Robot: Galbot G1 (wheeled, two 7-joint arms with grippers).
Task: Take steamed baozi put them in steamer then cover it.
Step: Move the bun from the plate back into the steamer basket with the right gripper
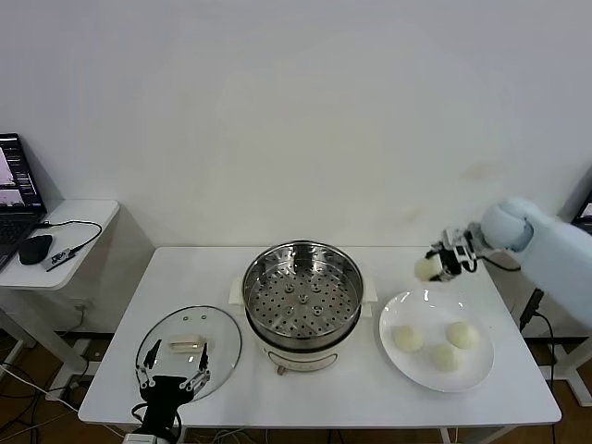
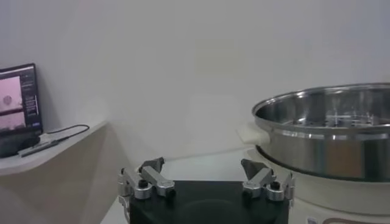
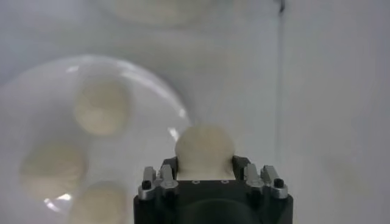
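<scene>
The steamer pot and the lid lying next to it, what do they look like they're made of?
The steamer looks like polished stainless steel: mirror-bright walls and a perforated tray, on what seems a white plastic base. The cover looks like clear glass, since the table shows through it, with a metal rim and a pale handle.

white table (image 1: 388, 398) with steamer (image 1: 303, 301), cover (image 1: 190, 351), plate (image 1: 435, 340)

The head camera looks down from high up at the whole white table (image 1: 314, 388). The left wrist camera sits low by the table, looking sideways at the steamer (image 2: 329, 137) close by. The right wrist camera looks straight down on the white plate (image 3: 146, 109) from above. The head view shows the steamer (image 1: 302, 294) and plate (image 1: 435, 379) too.
</scene>
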